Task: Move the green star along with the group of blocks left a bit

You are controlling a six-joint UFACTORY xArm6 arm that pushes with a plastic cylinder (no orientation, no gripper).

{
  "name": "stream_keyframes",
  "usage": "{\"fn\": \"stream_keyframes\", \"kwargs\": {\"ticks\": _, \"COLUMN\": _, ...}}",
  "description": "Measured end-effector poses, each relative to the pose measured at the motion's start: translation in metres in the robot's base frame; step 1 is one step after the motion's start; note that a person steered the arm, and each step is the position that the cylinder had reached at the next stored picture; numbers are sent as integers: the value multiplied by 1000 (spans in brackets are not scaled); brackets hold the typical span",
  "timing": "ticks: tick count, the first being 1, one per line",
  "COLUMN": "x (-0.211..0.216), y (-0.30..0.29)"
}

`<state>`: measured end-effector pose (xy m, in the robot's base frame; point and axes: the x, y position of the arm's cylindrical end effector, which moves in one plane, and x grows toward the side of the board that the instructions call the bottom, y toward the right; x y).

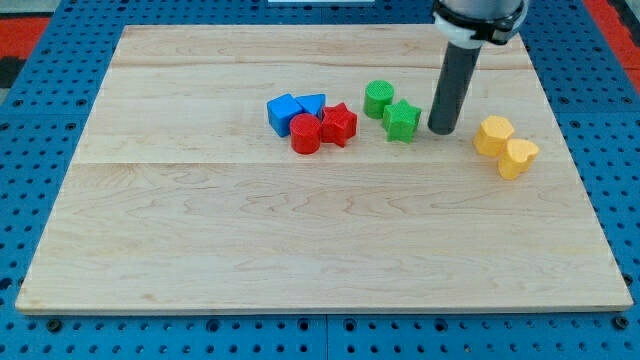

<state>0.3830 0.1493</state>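
Note:
The green star lies on the wooden board, right of centre near the view's top. A green cylinder touches it at its upper left. My tip stands just to the right of the green star, a small gap away. To the left is a tight group: a blue cube, a blue triangle, a red cylinder and a red star. The red star is a short gap left of the green star.
Two yellow blocks, a hexagon-like one and a heart-like one, touch each other right of my tip. The board rests on a blue perforated base.

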Motion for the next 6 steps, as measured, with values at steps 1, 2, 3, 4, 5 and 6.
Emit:
{"fn": "stream_keyframes", "kwargs": {"ticks": 1, "x": -1, "y": 1}}
{"fn": "stream_keyframes", "kwargs": {"ticks": 2, "x": 7, "y": 1}}
{"fn": "stream_keyframes", "kwargs": {"ticks": 3, "x": 24, "y": -16}}
{"fn": "stream_keyframes", "kwargs": {"ticks": 4, "x": 13, "y": -20}}
{"fn": "stream_keyframes", "kwargs": {"ticks": 5, "x": -3, "y": -27}}
{"fn": "stream_keyframes", "kwargs": {"ticks": 6, "x": -3, "y": -56}}
